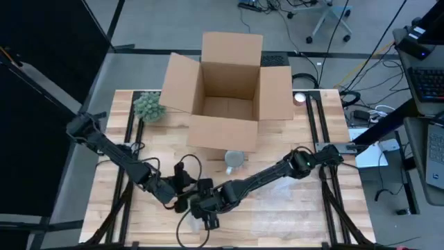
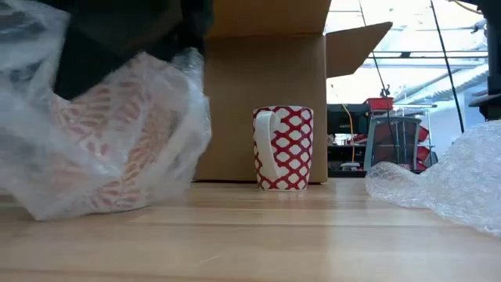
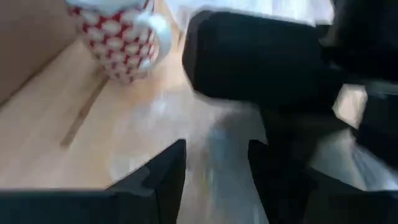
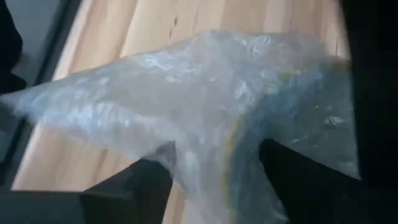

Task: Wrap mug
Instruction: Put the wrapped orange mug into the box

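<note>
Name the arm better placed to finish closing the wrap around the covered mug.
Right, probably. Its gripper has bubble wrap between its fingers, over the wrapped mug. The left gripper sits open beside it.

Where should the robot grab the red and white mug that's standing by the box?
Probably by the rim, from above. The mug stands upright on the table, its open top free, close in front of the cardboard box. Its handle faces away from the box, so a side grab there could also work.
</note>
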You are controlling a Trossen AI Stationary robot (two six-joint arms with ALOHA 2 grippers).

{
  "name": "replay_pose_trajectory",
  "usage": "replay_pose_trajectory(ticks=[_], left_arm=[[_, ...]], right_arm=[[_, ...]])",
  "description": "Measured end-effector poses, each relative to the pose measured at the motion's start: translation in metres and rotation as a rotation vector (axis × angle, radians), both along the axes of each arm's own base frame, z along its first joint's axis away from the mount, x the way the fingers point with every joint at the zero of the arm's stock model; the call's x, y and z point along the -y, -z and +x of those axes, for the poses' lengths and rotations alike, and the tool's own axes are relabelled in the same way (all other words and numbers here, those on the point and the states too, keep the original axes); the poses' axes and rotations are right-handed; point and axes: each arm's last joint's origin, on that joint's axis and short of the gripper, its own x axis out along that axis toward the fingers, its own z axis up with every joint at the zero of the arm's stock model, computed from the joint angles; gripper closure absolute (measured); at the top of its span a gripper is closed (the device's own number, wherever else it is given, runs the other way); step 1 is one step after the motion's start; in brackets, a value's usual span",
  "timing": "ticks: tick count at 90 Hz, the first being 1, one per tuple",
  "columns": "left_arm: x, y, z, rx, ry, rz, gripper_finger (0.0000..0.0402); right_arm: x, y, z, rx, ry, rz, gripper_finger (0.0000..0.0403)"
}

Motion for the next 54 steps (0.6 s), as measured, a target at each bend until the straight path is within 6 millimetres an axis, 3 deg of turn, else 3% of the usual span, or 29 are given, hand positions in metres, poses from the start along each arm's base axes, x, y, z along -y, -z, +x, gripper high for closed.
replay_pose_trajectory(ticks=[12, 28, 42, 54], left_arm=[[0.001, -0.022, -0.008, 0.027, 0.026, -0.021, 0.0240], [0.002, -0.051, -0.024, 0.063, 0.065, -0.056, 0.0240], [0.002, -0.067, -0.042, 0.099, 0.108, -0.087, 0.0240], [0.000, -0.076, -0.056, 0.131, 0.094, -0.091, 0.0240]], right_arm=[[0.001, 0.001, 0.000, -0.004, -0.007, -0.012, 0.0266], [0.002, 0.002, 0.000, -0.014, -0.029, -0.015, 0.0380], [-0.003, -0.009, -0.002, -0.005, -0.053, -0.012, 0.0384], [-0.009, -0.044, -0.010, 0.065, -0.090, 0.000, 0.0391]])
